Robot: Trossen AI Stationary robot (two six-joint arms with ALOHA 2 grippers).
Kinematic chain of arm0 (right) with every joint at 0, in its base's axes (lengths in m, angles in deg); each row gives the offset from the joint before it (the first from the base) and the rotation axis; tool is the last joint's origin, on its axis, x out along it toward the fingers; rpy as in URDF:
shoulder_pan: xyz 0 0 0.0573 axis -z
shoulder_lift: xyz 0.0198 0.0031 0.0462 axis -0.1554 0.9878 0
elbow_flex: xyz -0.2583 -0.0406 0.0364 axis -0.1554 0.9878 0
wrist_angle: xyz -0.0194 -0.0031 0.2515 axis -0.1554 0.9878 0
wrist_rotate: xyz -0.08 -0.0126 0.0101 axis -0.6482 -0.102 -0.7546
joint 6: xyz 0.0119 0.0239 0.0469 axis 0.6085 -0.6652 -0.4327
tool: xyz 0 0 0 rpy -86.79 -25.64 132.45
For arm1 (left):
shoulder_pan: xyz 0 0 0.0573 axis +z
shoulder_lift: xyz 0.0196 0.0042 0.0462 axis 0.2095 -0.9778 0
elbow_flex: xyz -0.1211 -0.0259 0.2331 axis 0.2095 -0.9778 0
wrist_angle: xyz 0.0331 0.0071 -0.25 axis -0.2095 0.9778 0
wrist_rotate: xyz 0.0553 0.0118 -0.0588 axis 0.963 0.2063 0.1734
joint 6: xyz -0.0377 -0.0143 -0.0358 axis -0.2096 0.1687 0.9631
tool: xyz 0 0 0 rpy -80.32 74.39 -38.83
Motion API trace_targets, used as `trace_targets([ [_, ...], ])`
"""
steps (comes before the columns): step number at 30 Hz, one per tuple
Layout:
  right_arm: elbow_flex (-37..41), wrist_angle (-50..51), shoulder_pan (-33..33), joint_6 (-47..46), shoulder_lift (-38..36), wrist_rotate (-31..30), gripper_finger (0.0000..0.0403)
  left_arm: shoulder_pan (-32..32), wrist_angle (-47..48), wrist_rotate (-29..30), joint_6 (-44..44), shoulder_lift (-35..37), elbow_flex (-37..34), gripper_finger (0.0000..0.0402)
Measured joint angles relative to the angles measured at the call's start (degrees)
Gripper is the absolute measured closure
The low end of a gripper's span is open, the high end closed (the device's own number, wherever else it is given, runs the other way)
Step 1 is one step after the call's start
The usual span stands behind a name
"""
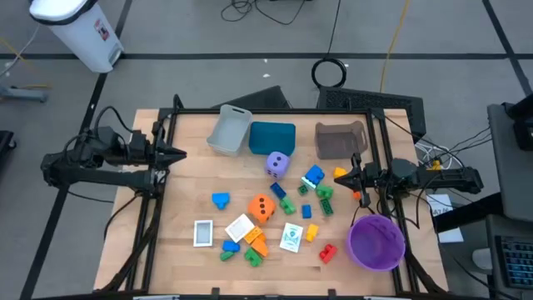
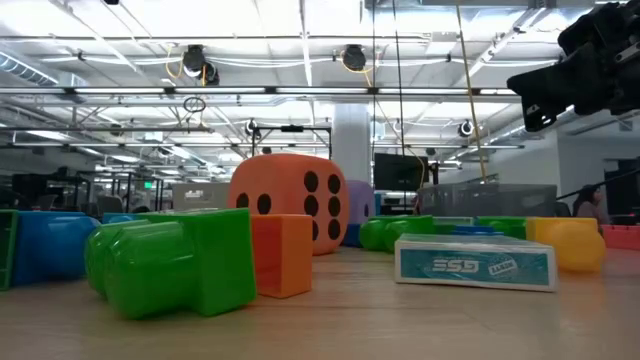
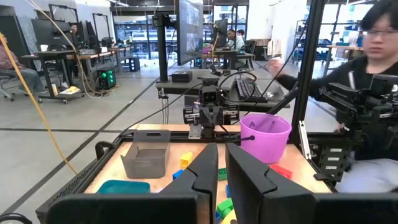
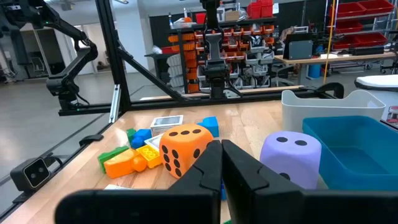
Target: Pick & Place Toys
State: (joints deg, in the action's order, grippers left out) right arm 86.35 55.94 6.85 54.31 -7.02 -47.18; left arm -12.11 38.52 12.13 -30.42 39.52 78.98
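Observation:
The toys lie scattered on the wooden table (image 1: 183,208). Among them are an orange die (image 1: 261,207), a purple die (image 1: 278,164), white picture cards (image 1: 203,232) and several small coloured bricks (image 1: 313,177). My left gripper (image 1: 179,152) is shut and hovers at the table's left edge, pointing toward the right, well away from the toys. My right gripper (image 1: 341,176) is shut with nothing between its fingers. It is held above the table at the right, pointing left, over an orange brick (image 1: 339,172). The right wrist view shows both dice (image 4: 181,147) ahead of the shut fingers (image 4: 221,163).
A grey tray (image 1: 229,131), a teal tray (image 1: 272,138) and a brown tray (image 1: 341,139) stand along the far edge. A round purple bowl (image 1: 376,242) sits at the near right. A black frame (image 1: 275,111) borders the table. A person (image 3: 373,74) sits beyond the right side.

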Motion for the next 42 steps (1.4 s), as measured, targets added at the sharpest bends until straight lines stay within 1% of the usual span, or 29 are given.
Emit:
trace_targets([
  [25, 0.01, -0.37, -0.01, -0.02, 0.00, 0.02, 0.0399, -0.01, 0.01, 0.00, 0.00, 0.01, 0.00, 0.0360],
  [27, 0.00, -2.72, -0.01, -0.02, 0.06, 0.11, 0.0399, -0.01, 0.01, 0.00, 0.02, 0.02, 0.00, 0.0360],
  [32, -0.10, -13.33, -0.01, -2.07, 0.23, 0.34, 0.0399, -0.01, 0.01, 0.00, 0.02, 0.02, 0.00, 0.0360],
  [34, -1.62, -15.52, -0.01, -2.69, 0.94, 0.72, 0.0399, -0.01, -0.01, 0.00, 0.02, 0.00, 0.00, 0.0360],
  [36, -3.86, -13.46, -0.01, -2.68, 2.74, 1.72, 0.0399, -0.01, 0.01, 0.00, 0.01, 0.00, 0.00, 0.0360],
  [40, -13.28, -14.20, 0.01, -5.24, 8.76, 1.32, 0.0399, -0.01, 0.01, 0.01, 0.01, 0.00, 0.01, 0.0360],
  [42, -18.84, -11.89, -0.01, -6.18, 13.13, 1.43, 0.0399, -0.01, 0.00, 0.00, 0.00, 0.00, 0.00, 0.0360],
])
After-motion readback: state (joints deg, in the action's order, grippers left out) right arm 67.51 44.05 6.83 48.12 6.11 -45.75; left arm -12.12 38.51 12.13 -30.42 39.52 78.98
